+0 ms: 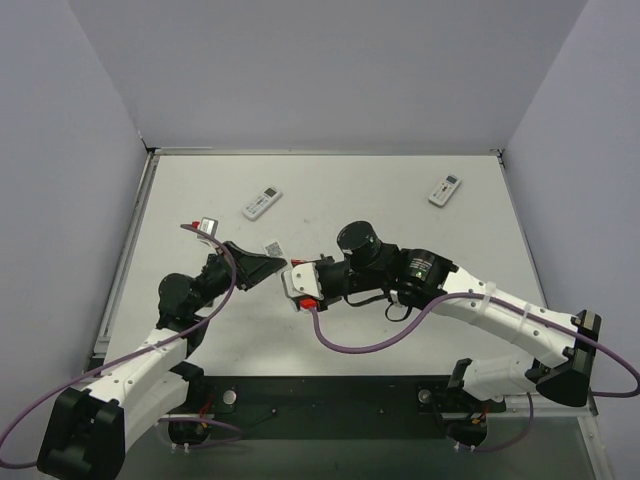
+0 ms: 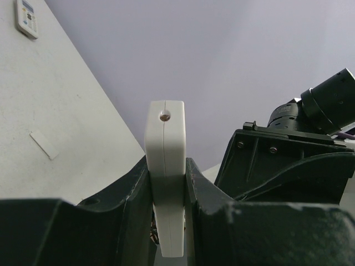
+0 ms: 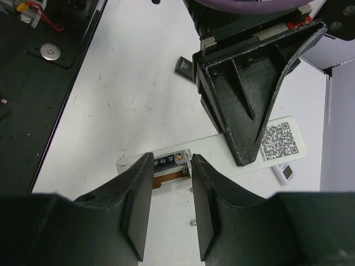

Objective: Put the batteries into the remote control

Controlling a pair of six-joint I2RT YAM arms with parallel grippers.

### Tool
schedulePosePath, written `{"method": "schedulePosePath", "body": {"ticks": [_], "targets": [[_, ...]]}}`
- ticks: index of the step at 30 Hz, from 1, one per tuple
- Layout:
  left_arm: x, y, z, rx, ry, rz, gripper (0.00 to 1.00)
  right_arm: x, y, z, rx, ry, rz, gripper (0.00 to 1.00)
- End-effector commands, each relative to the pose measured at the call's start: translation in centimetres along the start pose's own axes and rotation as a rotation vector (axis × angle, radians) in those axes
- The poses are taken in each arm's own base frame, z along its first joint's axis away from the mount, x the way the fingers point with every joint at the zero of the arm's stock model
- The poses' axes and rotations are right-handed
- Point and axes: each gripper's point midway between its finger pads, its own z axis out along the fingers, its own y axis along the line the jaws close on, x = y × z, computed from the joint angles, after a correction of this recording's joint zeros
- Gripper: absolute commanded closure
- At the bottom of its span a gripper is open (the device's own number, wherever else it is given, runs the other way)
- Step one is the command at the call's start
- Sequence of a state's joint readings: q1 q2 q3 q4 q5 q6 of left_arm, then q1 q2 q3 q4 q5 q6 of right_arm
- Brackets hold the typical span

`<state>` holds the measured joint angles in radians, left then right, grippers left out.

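BATTERY [image 3: 169,160]: one cell seated in open compartment of remote control [image 3: 222,148] | REMOTE: held over the bench [image 1: 400,180], clamped in my left jaws at its labelled end | RIGHT JAWS: apart, straddling the compartment.

Left end effector [image 1: 265,265] crowds the remote's [image 3: 280,141] far half.

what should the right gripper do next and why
Probably ease the right gripper down to press the battery flat into its bay. Its jaws flank that cell in the open compartment of the remote, which the left gripper clamps; whether the cell is fully seated is unclear.
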<state>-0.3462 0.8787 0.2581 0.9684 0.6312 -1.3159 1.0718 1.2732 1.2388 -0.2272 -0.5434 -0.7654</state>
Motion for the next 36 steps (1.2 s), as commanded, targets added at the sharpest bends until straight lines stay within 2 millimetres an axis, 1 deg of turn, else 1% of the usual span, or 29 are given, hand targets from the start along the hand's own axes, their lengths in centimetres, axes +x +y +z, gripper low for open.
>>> {"method": "schedulePosePath", "body": {"ticks": [1, 21, 28, 36], "targets": [[-0.4, -2.6, 0.6, 0.077, 0.023, 0.073, 1.0, -1.4, -1.2, -0.2, -0.005, -0.044, -0.052, 0.71], [-0.4, -3.6, 0.9, 0.1, 0.041, 0.092, 1.0, -0.2, -0.4, 0.6, -0.094, -0.021, -0.005, 0.74], [-0.5, -3.7, 0.9, 0.094, 0.037, 0.094, 1.0, 0.3, -0.3, 0.9, -0.101, 0.001, -0.008, 0.78], [-1.0, -4.4, 0.9, 0.102, 0.008, 0.093, 1.0, 1.9, 0.5, 1.1, -0.112, 0.058, 0.003, 0.84]]}}
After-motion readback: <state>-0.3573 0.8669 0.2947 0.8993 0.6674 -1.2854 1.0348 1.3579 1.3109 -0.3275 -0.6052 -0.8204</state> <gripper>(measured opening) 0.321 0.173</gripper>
